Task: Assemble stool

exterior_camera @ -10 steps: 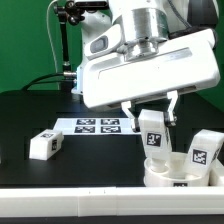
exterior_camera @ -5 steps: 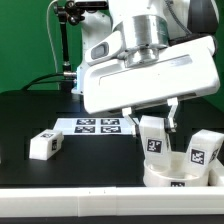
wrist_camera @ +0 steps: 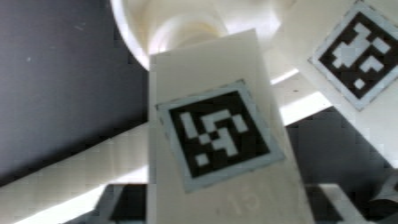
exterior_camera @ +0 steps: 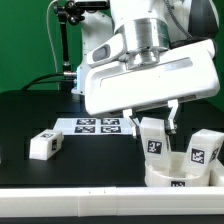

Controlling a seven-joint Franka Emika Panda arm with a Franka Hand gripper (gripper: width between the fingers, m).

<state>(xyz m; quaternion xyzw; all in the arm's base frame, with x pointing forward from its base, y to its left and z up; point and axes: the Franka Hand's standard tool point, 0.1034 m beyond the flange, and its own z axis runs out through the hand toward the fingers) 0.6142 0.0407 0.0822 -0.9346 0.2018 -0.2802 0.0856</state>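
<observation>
In the exterior view, the gripper (exterior_camera: 152, 123) hangs over the round seat (exterior_camera: 172, 180), which sits near the camera at the exterior view's right. A finger stands on either side of a tilted leg (exterior_camera: 153, 142) whose foot rests in the seat. I judge it is held at a tilt so that it goes squarely into its socket. A second leg (exterior_camera: 203, 150) stands in the seat just beside it, to the exterior view's right. A loose leg (exterior_camera: 43, 145) lies well apart at the exterior view's left, with the marker board (exterior_camera: 98, 126) farther back.

In the wrist view, the held leg (wrist_camera: 214, 130) runs up the middle of the frame. Dark finger pads (wrist_camera: 121, 203) touch both its flanks, so the jaws are closed to the leg's width and grip it. The seat (wrist_camera: 169, 25) lies beyond.
</observation>
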